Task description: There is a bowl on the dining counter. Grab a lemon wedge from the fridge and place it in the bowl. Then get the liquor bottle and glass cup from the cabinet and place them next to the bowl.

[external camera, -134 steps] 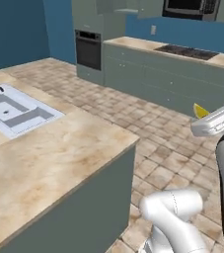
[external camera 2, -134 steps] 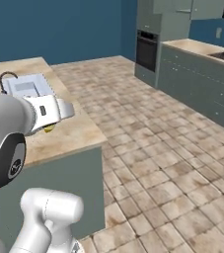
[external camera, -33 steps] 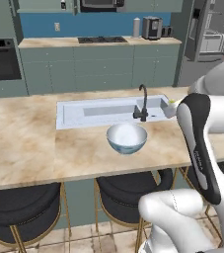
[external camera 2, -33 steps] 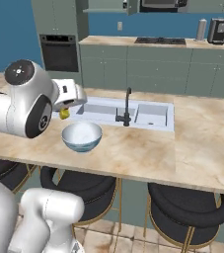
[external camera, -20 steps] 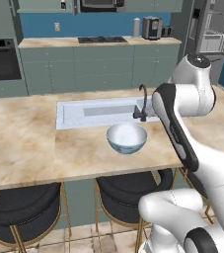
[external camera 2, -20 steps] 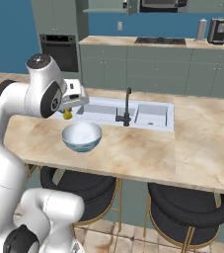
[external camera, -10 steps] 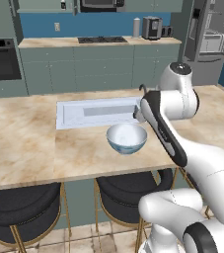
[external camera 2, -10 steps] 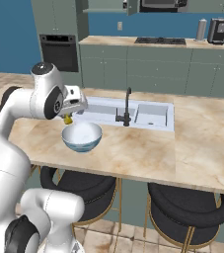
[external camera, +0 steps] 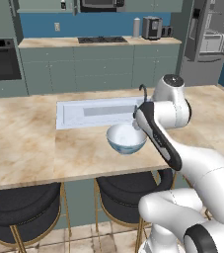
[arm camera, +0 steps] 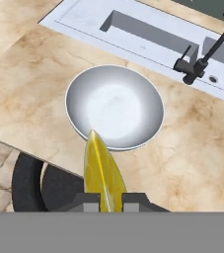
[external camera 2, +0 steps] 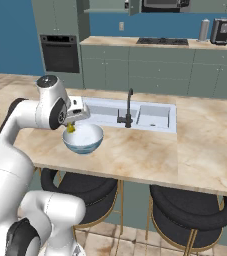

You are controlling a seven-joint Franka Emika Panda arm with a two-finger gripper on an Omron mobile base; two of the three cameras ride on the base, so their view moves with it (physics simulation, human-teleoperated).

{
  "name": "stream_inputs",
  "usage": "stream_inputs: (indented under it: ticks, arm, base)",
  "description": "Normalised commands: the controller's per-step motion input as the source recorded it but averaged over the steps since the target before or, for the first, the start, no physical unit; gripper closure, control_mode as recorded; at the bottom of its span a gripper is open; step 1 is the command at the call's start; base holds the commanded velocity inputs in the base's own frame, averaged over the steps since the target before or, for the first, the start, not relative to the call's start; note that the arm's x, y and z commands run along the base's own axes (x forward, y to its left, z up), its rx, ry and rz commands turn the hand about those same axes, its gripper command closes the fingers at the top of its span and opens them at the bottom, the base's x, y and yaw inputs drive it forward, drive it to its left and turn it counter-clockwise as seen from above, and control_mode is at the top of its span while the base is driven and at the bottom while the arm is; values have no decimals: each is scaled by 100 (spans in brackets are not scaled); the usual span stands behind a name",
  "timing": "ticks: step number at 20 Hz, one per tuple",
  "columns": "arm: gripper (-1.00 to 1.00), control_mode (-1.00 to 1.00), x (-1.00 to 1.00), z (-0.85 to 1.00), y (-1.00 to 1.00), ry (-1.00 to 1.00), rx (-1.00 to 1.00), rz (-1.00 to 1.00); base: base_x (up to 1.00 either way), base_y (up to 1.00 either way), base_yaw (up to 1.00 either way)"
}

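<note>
The dining counter (external camera: pixel 29 148) is a long beige marbled tabletop with a white inset sink (external camera 2: pixel 150 116) toward its far edge and a dark faucet (external camera 2: pixel 126 111) at the sink's near rim. Three black stools (external camera 2: pixel 192 214) stand under the tabletop's near edge. The pale bluish-white bowl (external camera 2: pixel 83 139) rests on the tabletop between the sink and the near edge, closer to the sink. The gripper (external camera 2: pixel 71 128) hangs just above the bowl's rim. Its jaws are clenched on the lemon wedge (arm camera: pixel 102 170), a slim yellow sliver pinched between the finger tips (arm camera: pixel 89 203), its point reaching over the bowl's near rim.
</note>
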Motion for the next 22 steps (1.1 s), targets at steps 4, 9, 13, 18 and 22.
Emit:
stream_inputs:
  ticks: [4, 9, 13, 18, 22]
  arm:
    - [100, -100, 24, -37, 6, 1, 0, 0]
    - [100, -100, 38, -21, 0, 1, 0, 0]
    - [100, -100, 38, -21, 0, 1, 0, 0]
    - [100, -100, 25, -22, 1, 0, 0, 0]
    - [100, -100, 12, -22, 9, 0, 0, 0]
  base:
    - [0, 0, 0]
    - [0, 0, 0]
    - [0, 0, 0]
    - [0, 0, 0]
    - [0, 0, 0]
